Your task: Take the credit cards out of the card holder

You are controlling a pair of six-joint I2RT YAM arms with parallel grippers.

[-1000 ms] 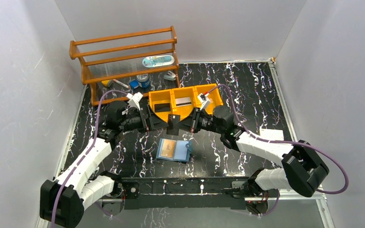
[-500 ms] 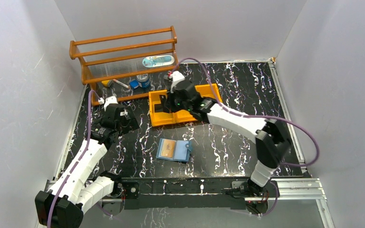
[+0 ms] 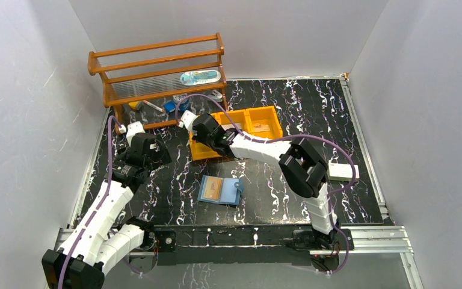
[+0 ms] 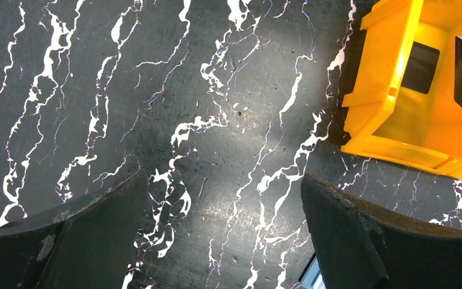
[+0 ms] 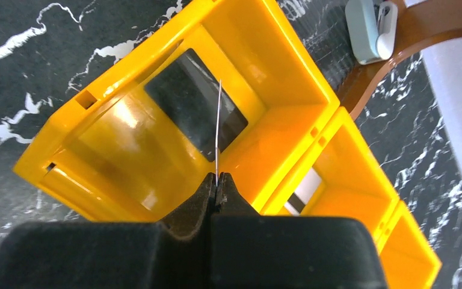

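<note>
The light blue card holder (image 3: 228, 191) lies open on the table, with a tan card (image 3: 212, 189) in its left half. My right gripper (image 5: 218, 179) is shut on a thin credit card (image 5: 218, 120), seen edge-on. It holds the card over the left compartment of the orange tray (image 5: 289, 42), where a dark card (image 5: 186, 102) lies flat. A silver card (image 5: 304, 191) lies in the middle compartment. In the top view the right gripper (image 3: 197, 128) is at the tray's left end. My left gripper (image 4: 222, 192) is open and holds nothing above bare table, left of the tray (image 4: 391, 102).
A wooden rack (image 3: 156, 72) with small items under it stands at the back left, just behind the tray (image 3: 266, 111). A white box (image 3: 341, 171) lies at the right. A corner of the card holder (image 4: 313, 277) shows by my left gripper's right finger.
The right arm has swung left along the tray to its left compartment. The left arm has pulled back to the left and its jaws have opened wide.
</note>
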